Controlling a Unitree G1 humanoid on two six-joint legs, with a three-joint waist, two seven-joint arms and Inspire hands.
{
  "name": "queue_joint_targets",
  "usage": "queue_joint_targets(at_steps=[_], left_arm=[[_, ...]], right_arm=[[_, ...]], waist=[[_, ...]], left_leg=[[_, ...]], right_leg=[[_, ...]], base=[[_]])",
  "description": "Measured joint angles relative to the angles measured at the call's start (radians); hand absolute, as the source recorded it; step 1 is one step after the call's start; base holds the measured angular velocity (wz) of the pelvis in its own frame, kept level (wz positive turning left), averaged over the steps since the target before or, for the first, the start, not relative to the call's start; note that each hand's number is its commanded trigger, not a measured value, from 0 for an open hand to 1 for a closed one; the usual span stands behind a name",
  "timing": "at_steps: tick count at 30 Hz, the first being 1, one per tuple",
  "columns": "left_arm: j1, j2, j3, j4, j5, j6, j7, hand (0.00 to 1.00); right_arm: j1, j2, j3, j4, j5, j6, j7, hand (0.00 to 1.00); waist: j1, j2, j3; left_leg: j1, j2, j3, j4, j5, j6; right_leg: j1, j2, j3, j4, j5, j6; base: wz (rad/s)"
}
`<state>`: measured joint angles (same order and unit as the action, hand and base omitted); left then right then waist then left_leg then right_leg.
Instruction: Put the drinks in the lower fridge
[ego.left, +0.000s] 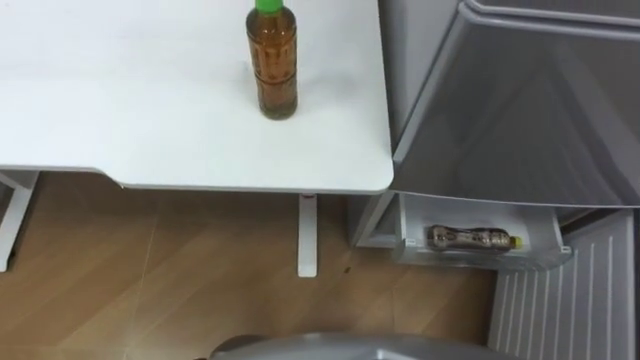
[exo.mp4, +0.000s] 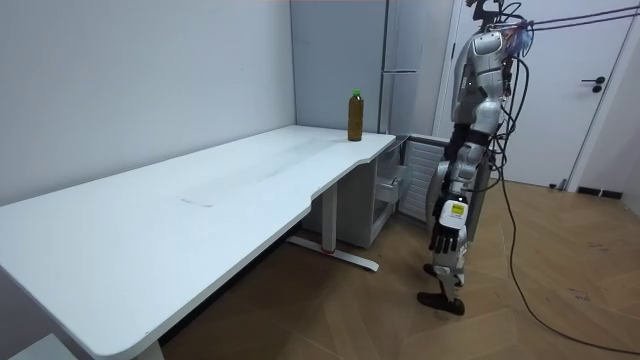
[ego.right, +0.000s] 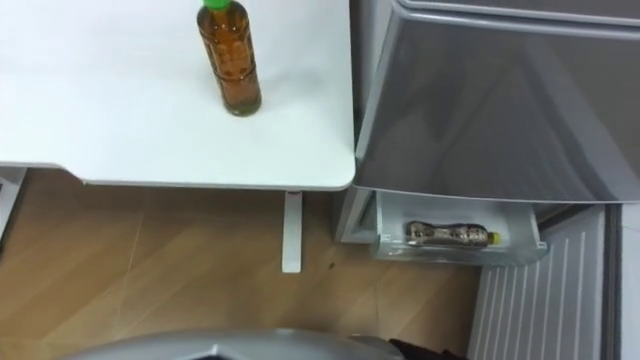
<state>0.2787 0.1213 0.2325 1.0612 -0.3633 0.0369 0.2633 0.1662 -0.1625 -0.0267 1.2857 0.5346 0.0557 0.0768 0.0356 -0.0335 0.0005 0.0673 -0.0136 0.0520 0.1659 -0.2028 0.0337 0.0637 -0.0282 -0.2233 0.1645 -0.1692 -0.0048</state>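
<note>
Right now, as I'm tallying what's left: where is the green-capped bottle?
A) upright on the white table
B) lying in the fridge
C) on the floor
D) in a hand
A: the green-capped bottle stands upright on the white table beside the fridge.

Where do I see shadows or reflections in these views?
Left eye view: the white table darkens the floor under its edge, and the grey fridge door carries pale, soft reflections. Room view: even light; the bottle throws only a faint shadow.
</note>
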Motion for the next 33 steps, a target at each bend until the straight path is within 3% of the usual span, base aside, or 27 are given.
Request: queue_joint_targets(at_steps=[4, 8, 11, 16, 18, 22, 24, 26, 33], left_arm=[[0.003, 0.002, 0.004, -0.001, -0.095, 0.000, 0.041, 0.00], [0.000, -0.003, 0.098, -0.051, -0.230, -0.001, 0.128, 0.00], [-0.007, -0.008, 0.161, -0.089, -0.320, -0.029, 0.199, 0.00], [-0.006, -0.018, 0.235, -0.196, -0.350, -0.065, 0.347, 0.00], [0.007, -0.019, 0.235, -0.263, -0.308, -0.098, 0.420, 0.00], [0.023, -0.023, 0.235, -0.406, -0.195, -0.128, 0.544, 0.00], [0.018, -0.021, 0.222, -0.521, -0.126, -0.161, 0.620, 0.00], [0.018, -0.017, 0.189, -0.600, -0.036, -0.183, 0.655, 0.00], [0.014, -0.016, 0.155, -0.948, 0.290, -0.214, 0.722, 0.00]], right_arm=[[-0.010, -0.001, 0.000, 0.002, -0.001, 0.011, -0.003, 0.00], [-0.006, -0.002, -0.007, -0.006, -0.019, 0.011, -0.026, 0.00], [-0.009, -0.001, -0.036, -0.006, -0.053, 0.011, -0.041, 0.00], [-0.007, 0.001, -0.038, -0.014, -0.106, 0.007, -0.065, 0.00], [-0.008, 0.001, -0.038, -0.015, -0.136, -0.003, -0.081, 0.00], [-0.004, 0.005, -0.039, -0.037, -0.193, -0.015, -0.090, 0.00], [0.011, 0.006, -0.036, -0.050, -0.200, -0.034, -0.090, 0.00], [0.012, 0.004, -0.037, -0.045, -0.201, -0.043, -0.092, 0.00], [0.014, 0.005, -0.036, -0.044, -0.252, -0.068, -0.095, 0.00]], waist=[[0.004, 0.005, -0.0009], [0.017, 0.014, -0.0011], [0.031, 0.024, -0.0012], [0.051, 0.031, -0.0012], [0.054, 0.031, -0.0015], [0.054, 0.032, -0.0025], [0.047, 0.032, -0.0026], [0.046, 0.035, -0.0037], [0.029, 0.030, -0.0041]], left_leg=[[0.020, 0.001, -0.003, 0.003, -0.007, 0.000], [0.030, 0.001, -0.008, 0.006, -0.011, 0.000], [0.033, 0.001, -0.013, 0.005, -0.012, 0.001], [0.046, 0.000, -0.022, -0.001, -0.012, 0.002], [0.048, -0.001, -0.026, -0.001, -0.012, 0.002], [0.049, -0.001, -0.029, 0.000, -0.012, 0.002], [0.046, -0.009, -0.059, 0.004, -0.012, 0.002], [0.047, -0.019, -0.086, 0.004, -0.013, 0.003], [0.046, -0.018, -0.097, 0.011, -0.013, 0.004]], right_leg=[[0.026, 0.002, -0.002, -0.013, -0.001, 0.000], [0.039, 0.002, -0.002, -0.010, -0.002, 0.001], [0.041, 0.001, 0.001, -0.009, -0.004, 0.002], [0.043, -0.001, -0.001, 0.002, -0.010, 0.003], [0.046, -0.001, -0.001, 0.004, -0.012, 0.004], [0.046, 0.000, 0.001, 0.003, -0.012, 0.004], [0.049, -0.001, -0.006, 0.003, -0.012, 0.004], [0.055, -0.001, -0.008, 0.001, -0.012, 0.004], [0.056, 0.001, -0.012, 0.001, -0.013, 0.002]], base=[[0.02], [0.02], [0.00], [-0.02], [0.04], [0.00], [0.08], [0.09], [0.01]])
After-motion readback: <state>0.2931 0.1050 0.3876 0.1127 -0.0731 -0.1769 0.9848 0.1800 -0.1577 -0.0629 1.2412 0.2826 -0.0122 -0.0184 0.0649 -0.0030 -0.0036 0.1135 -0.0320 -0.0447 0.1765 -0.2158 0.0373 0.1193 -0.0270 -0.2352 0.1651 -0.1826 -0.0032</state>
